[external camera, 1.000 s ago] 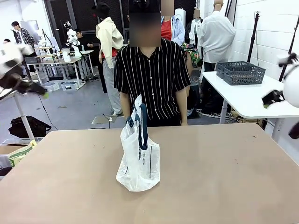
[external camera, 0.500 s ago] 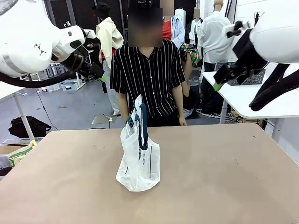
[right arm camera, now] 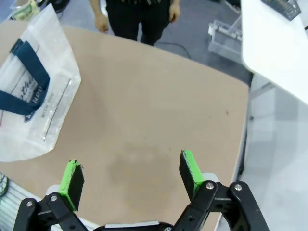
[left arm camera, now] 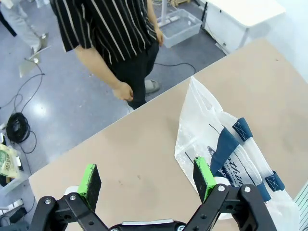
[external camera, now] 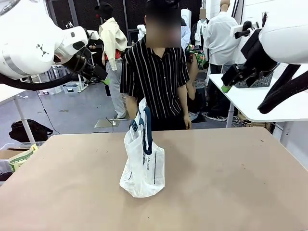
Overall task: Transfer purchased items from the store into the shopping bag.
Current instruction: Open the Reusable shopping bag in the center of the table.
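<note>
Well, the shopping bag [external camera: 142, 161] stands upright at the middle of the front view, on the brown table [external camera: 231, 183]; its navy handles rise at its top and dark print runs down its side; what it contains cannot be made out through the crinkled plastic.

The left gripper [external camera: 106, 80] hangs at the upper left of that frame, high above the table and well apart from the bag; the right gripper [external camera: 224, 88] hangs at the upper right, equally high and well clear of the bag.

Seen from the left wrist, the green pads [left arm camera: 90, 179] stand wide apart at the bottom edge, with nothing between them but bare tabletop far below; the bag sits toward the lower right of that frame, one pad overlapping its edge in the picture only.

From the right wrist, its green pads [right arm camera: 73, 177] are likewise spread and empty; the bag lies at the left edge of the frame.

A person [external camera: 156, 77] in a striped shirt stands beyond the far edge of the table, upper middle of the front view, arms hanging down.
</note>
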{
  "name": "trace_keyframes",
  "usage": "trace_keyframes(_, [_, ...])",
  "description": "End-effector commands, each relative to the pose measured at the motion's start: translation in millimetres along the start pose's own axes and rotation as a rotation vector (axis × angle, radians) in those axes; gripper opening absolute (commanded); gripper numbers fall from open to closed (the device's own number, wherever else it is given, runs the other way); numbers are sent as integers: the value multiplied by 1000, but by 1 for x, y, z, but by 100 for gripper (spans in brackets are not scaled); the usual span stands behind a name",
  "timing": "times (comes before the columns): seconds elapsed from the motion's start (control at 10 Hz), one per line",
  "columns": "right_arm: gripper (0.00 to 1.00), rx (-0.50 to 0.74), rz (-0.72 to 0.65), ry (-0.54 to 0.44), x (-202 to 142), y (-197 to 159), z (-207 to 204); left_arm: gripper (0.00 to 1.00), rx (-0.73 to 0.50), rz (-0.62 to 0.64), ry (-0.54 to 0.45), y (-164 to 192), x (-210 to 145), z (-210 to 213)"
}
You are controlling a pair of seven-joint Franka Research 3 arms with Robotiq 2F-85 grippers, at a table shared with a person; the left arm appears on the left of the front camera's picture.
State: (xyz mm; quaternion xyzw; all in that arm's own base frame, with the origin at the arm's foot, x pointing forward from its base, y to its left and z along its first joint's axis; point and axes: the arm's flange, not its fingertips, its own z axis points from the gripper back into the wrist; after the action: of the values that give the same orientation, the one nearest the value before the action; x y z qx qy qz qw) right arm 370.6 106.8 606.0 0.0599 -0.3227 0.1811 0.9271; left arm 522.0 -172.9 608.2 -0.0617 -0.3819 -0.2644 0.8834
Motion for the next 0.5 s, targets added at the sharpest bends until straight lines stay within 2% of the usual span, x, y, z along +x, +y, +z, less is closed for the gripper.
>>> trace_keyframes(0.0, [100,88,-39,111,15,32,-6,100,-66,1,-5,-5,14,-21])
trace_keyframes(0.2, [100,185,-16,186,42,88,-23,100,-119,-42,15,-19,54,-48])
trace_keyframes(0.4, [100,290,16,241,60,135,-44,100,-187,-42,46,-36,71,-79])
